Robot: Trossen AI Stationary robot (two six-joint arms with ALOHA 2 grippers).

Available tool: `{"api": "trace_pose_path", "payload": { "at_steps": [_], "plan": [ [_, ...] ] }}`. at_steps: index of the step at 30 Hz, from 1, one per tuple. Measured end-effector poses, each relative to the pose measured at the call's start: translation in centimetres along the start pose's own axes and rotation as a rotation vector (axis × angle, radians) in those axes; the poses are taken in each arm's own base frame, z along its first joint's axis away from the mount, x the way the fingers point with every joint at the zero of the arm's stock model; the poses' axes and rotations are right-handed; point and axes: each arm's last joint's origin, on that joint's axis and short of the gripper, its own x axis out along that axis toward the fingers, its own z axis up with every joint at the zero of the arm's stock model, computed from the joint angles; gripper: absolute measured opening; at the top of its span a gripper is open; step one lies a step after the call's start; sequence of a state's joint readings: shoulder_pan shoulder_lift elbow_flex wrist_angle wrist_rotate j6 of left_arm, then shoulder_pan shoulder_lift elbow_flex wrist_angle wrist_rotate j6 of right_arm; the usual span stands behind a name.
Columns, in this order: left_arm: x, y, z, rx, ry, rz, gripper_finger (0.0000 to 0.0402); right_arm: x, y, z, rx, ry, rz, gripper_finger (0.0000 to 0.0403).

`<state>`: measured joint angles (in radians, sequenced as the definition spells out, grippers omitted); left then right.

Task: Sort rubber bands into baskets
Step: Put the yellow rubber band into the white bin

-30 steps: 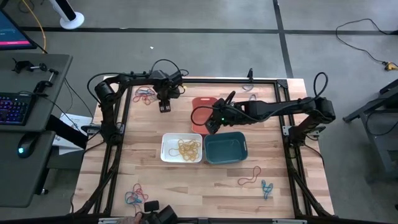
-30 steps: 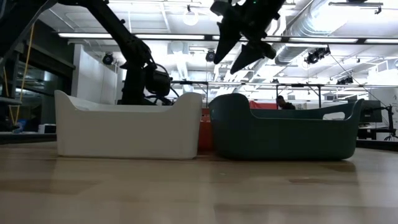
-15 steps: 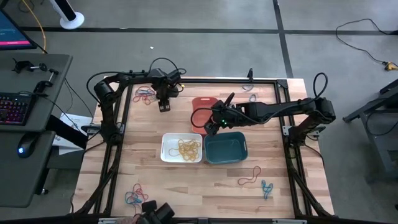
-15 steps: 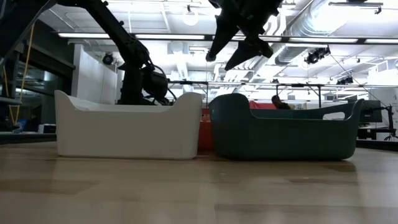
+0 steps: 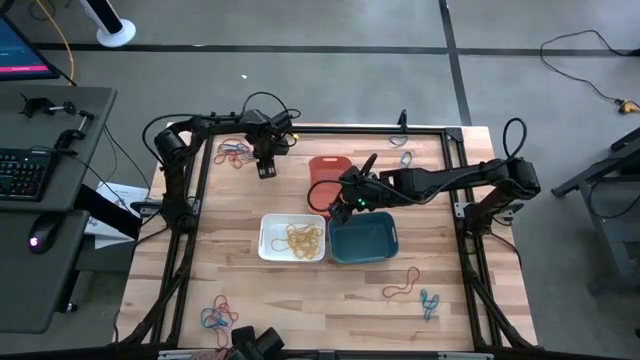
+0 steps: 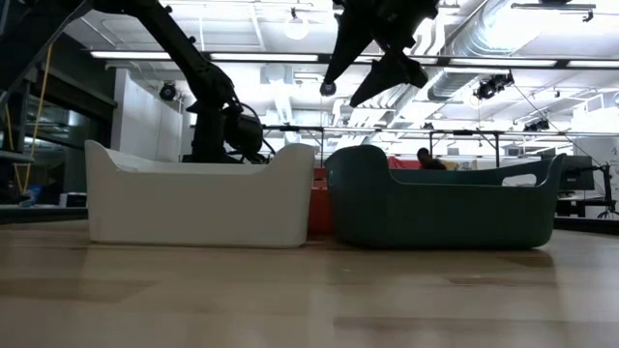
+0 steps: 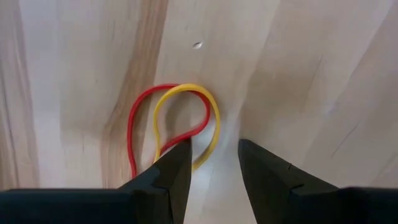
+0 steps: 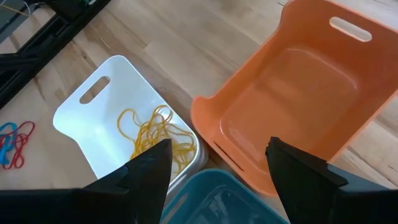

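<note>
A red rubber band [image 7: 138, 118] and a yellow one [image 7: 213, 118] lie overlapped on the wood at the far left. My left gripper [image 7: 214, 149] points straight down over them, open, with one fingertip [image 7: 180, 155] over their overlapping ends. It also shows in the high view [image 5: 265, 172]. My right gripper [image 5: 346, 206] hangs open in the air above the orange-red basket [image 5: 325, 178], clear of it. The white basket [image 5: 292, 238] holds yellow bands [image 8: 155, 134]. Beside it stands the teal-blue basket [image 5: 362, 238]. My left gripper comes from above, with one finger [image 7: 177, 165] over the crossed ends of the red and yellow bands [image 7: 163, 148]. That finger hides the spot, so I cannot tell whether it touches them. Both bands lie flat on the table.
More rubber bands lie at the far left [image 5: 233, 153], the near left [image 5: 215, 315], the near right [image 5: 405, 285] and the far right [image 5: 403, 157]. The black frame [image 5: 330, 128] rims the table. Bare wood lies in front of the baskets.
My right gripper has drifted a little toward the table's near edge above the baskets and turned slightly, staying open.
</note>
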<state>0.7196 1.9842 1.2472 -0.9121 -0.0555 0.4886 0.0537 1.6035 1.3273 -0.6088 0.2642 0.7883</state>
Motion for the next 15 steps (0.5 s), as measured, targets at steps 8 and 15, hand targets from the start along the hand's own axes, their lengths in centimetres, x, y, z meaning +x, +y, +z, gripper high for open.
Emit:
{"api": "trace_pose_path", "payload": {
  "at_steps": [8,15],
  "plan": [
    [0.0,-0.6,-0.2,-0.065,0.038,-0.03,0.001,-0.2,0.4,-0.4,-0.013,0.005,0.01,0.0249],
    [-0.7,-2.5,-0.8,-0.052,0.129,-0.069,0.0,-1.4,1.1,-0.4,0.029,-0.015,0.08,0.0249]
  ]
}}
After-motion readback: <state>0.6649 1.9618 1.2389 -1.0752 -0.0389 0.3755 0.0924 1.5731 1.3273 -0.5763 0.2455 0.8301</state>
